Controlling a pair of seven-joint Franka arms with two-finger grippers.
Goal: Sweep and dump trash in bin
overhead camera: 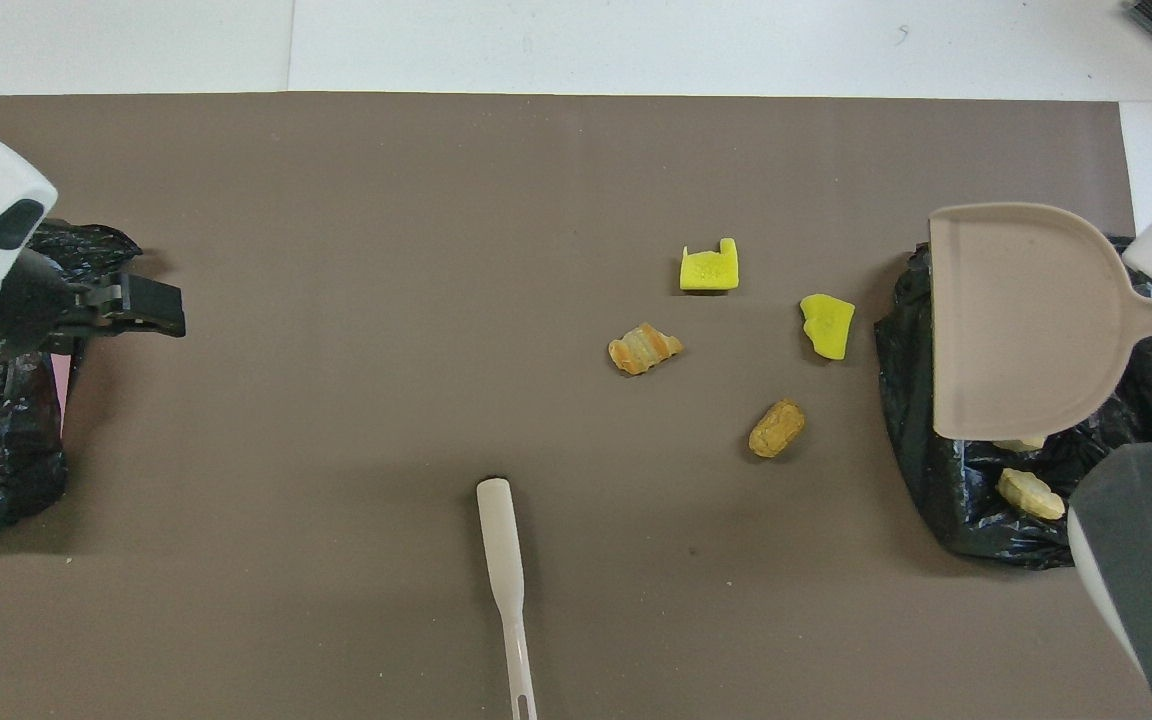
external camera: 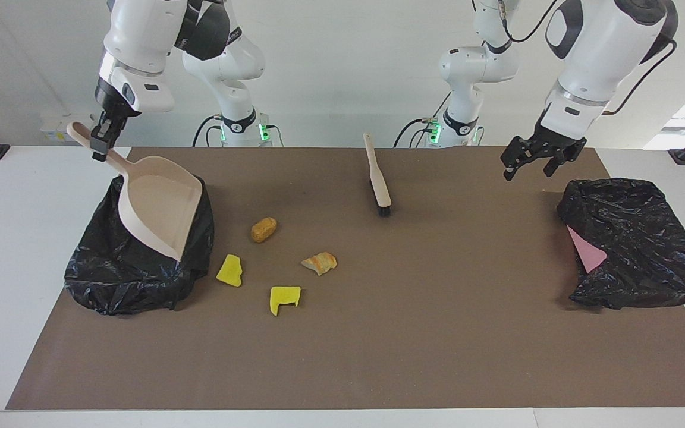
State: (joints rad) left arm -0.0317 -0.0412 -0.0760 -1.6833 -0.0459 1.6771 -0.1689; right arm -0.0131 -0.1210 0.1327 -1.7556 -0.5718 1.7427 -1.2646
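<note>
while i watched remotely, the right gripper (external camera: 100, 144) had its fingers clamped on the handle of the beige dustpan (external camera: 161, 209), holding it up in the air, tilted with its mouth downward, over the black bin bag (external camera: 110, 276) at the right arm's end of the table (external camera: 437, 333). the left gripper (external camera: 531, 159) hung with fingers spread apart and nothing in them, over the brown mat near the second black bag (external camera: 637, 244) at the left arm's end; a pink bit (external camera: 586, 252) showed at that bag's side. trash: four scraps lay on the brown mat beside the first bag, namely a yellow sponge piece (external camera: 230, 270), a notched yellow sponge piece (external camera: 285, 298), an orange-brown chunk (external camera: 264, 229) and a striped bread-like chunk (external camera: 319, 263). overhead, two tan chunks (overhead camera: 1031, 494) showed inside the bag, one mostly hidden under the dustpan; couldn't see any other from either view. the beige brush (external camera: 377, 178) lay flat on the mat mid-table, nearer to the robots than the scraps, untouched.
</note>
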